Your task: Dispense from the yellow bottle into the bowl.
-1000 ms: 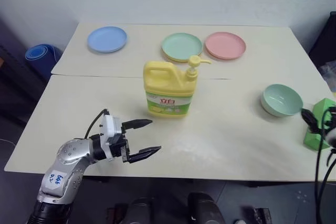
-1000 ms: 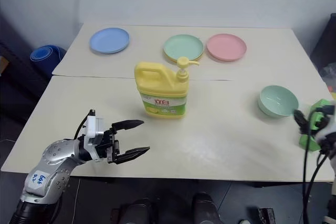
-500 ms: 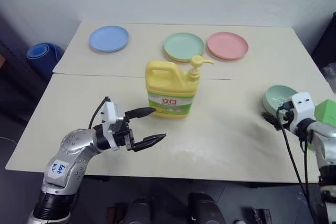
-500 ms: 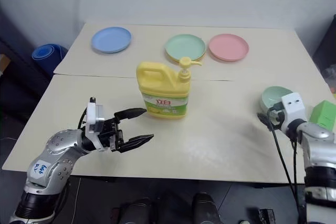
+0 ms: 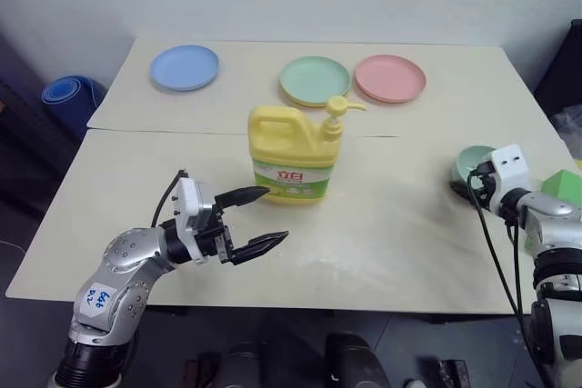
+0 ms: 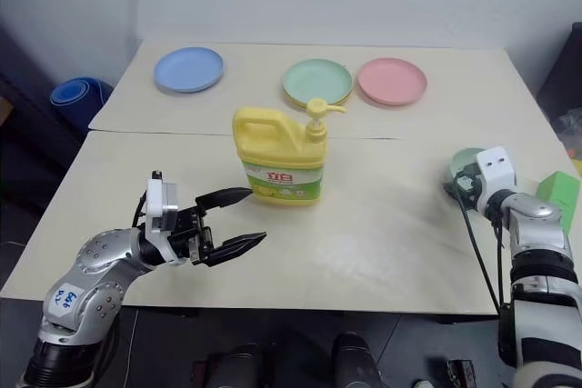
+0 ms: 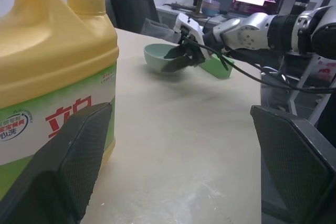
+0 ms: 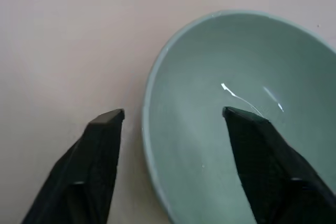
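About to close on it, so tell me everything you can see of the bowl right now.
The bowl is small, deep, round, pale mint-green, plastic by its look, glossy inside and empty. It stands upright on the table near its right edge, right of the yellow bottle, beside a green box. The right gripper straddles its near rim, one finger outside the wall, one inside; contact cannot be told.

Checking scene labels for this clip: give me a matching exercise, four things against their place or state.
Things:
1. yellow bottle
2. bowl
3. left gripper
4. pink plate

Places or states:
A. rim between the right gripper's fingers
B. far side of the table, beside the green plate
C. open, short of the bottle
D. upright, mid-table

Pairs: 1-D, 2-A, 3-C, 4-B
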Available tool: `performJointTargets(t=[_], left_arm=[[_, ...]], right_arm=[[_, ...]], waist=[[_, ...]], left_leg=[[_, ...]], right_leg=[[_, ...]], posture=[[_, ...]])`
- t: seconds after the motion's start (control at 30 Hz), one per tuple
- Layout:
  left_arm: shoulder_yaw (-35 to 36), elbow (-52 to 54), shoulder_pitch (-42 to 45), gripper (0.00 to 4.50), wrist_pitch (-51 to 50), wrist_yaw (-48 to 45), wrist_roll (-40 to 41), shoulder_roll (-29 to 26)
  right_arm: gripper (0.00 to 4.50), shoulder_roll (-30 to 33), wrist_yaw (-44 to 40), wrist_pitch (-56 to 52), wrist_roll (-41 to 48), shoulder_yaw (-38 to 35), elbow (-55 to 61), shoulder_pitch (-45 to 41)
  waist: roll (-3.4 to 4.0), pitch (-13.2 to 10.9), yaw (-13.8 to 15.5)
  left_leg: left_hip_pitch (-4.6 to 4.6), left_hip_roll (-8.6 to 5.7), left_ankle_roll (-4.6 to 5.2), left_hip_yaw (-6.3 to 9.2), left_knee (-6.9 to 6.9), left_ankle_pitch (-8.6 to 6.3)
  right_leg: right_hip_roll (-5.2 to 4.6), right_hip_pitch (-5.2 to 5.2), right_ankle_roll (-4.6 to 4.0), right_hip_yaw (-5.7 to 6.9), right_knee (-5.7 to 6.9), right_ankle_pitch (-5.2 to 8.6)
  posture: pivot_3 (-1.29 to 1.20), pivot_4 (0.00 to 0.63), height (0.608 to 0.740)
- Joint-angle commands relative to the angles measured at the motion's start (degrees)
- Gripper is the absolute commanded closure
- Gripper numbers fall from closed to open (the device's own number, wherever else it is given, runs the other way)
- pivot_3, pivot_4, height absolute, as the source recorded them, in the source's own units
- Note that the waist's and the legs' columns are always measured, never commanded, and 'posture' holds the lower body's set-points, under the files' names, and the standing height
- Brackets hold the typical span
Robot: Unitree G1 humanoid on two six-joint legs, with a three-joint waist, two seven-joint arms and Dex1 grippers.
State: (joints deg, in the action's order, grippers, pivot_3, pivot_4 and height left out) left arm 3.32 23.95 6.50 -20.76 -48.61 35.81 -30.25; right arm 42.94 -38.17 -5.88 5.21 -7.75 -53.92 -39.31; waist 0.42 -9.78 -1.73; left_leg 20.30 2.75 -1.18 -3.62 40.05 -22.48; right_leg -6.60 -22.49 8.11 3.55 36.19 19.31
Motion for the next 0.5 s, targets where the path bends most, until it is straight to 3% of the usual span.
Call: performJointTargets(t=[0.03, 0.23, 0.37, 0.43, 0.5], left_arm=[[0.7, 2.1, 0.0, 0.00, 0.3, 0.3, 0.8, 0.1], [0.6, 2.6, -0.6, 0.00, 0.2, 0.7, 1.1, 0.2], [1.1, 2.7, -0.2, 0.00, -0.7, 0.5, 2.1, -0.2], [5.1, 4.0, 1.7, 0.00, -5.8, 0.8, 9.2, -2.4], [9.5, 4.8, 4.5, 0.40, -10.0, 3.1, 16.4, -4.3]], right_arm=[[2.57, 0.3, -0.5, 1.9, -0.4, -0.3, -2.2, -1.2], [4.44, 0.0, -1.3, 1.7, -0.2, -0.4, -3.0, -1.9], [4.48, 0.2, -3.7, 1.8, 0.1, -0.2, -0.6, -1.9], [4.48, 1.7, -9.7, 2.5, 1.1, 1.1, 9.5, -0.1], [4.50, 3.7, -15.3, 2.3, 1.6, 2.6, 20.7, 2.6]], waist=[[0.00, 0.0, 0.0], [0.00, 0.0, -0.1], [0.00, 0.0, -0.1], [0.02, 0.0, -0.1], [0.09, -0.1, 0.0]], left_leg=[[0.00, 0.00, 0.00, 0.01, 0.01, 0.00], [0.01, 0.00, 0.00, 0.01, 0.00, 0.00], [0.00, 0.03, 0.00, 0.02, 0.00, 0.00], [0.02, 0.03, 0.00, 0.03, 0.01, 0.00], [0.07, 0.04, 0.00, 0.07, 0.03, 0.00]], right_leg=[[0.00, 0.00, 0.00, 0.00, 0.01, 0.00], [0.00, 0.00, 0.00, 0.01, 0.00, 0.00], [0.02, 0.01, 0.00, 0.02, 0.00, 0.00], [0.01, 0.01, 0.00, 0.02, 0.00, 0.00], [0.00, -0.05, 0.00, 0.02, 0.01, 0.00]], posture=[[0.00, 0.150, 0.740], [0.00, 0.150, 0.740], [0.00, 0.150, 0.740], [0.00, 0.150, 0.740], [0.00, 0.150, 0.740]])
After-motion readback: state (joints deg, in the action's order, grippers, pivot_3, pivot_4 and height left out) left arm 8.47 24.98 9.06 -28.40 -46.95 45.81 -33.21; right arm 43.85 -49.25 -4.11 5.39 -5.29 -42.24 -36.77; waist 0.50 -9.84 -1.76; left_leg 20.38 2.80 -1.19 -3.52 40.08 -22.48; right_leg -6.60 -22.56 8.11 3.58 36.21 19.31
